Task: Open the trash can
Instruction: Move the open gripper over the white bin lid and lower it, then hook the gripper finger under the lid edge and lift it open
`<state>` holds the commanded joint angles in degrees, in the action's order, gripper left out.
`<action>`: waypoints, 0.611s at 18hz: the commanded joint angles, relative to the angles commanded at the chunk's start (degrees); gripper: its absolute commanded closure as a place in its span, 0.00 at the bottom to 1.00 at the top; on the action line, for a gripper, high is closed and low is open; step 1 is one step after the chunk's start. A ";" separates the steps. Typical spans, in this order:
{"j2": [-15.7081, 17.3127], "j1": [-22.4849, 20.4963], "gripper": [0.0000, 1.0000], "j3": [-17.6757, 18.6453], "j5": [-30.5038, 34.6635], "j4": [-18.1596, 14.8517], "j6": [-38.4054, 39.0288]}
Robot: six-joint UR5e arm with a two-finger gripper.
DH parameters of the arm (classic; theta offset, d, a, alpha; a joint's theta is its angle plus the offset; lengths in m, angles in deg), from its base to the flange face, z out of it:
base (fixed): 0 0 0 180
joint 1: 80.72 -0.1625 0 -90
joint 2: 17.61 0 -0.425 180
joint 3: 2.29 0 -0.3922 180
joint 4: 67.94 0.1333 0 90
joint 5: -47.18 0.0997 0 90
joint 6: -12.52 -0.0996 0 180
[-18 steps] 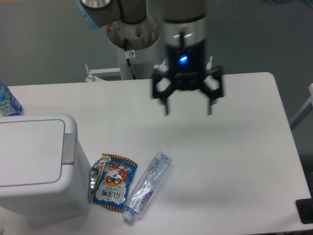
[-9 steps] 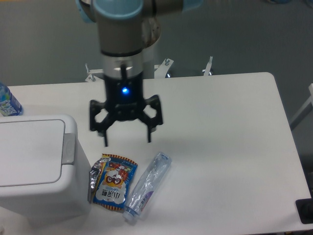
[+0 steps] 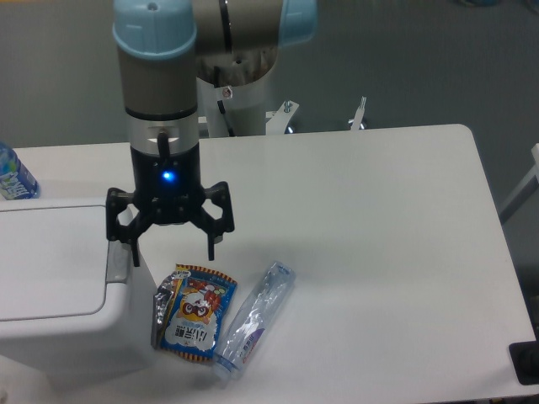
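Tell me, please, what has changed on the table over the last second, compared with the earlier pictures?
The gripper has swept from above the middle of the table leftward and toward the camera, and now hangs open at the right edge of the trash can, over its grey latch tab. It holds nothing. The trash can's lid remains closed; the snack packet and plastic bottle have not moved.

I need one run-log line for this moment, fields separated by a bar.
phase: approach | gripper: open, empty, above grey latch tab | trash can: lid shut | nearby: snack packet, plastic bottle
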<state>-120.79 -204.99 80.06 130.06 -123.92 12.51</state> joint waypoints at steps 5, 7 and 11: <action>-0.52 0.62 0.00 0.00 0.09 0.52 0.27; -0.79 0.62 0.00 0.09 0.09 1.58 0.09; -0.79 0.62 0.00 0.35 0.26 1.76 0.00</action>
<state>-121.58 -204.38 80.41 130.32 -122.16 12.52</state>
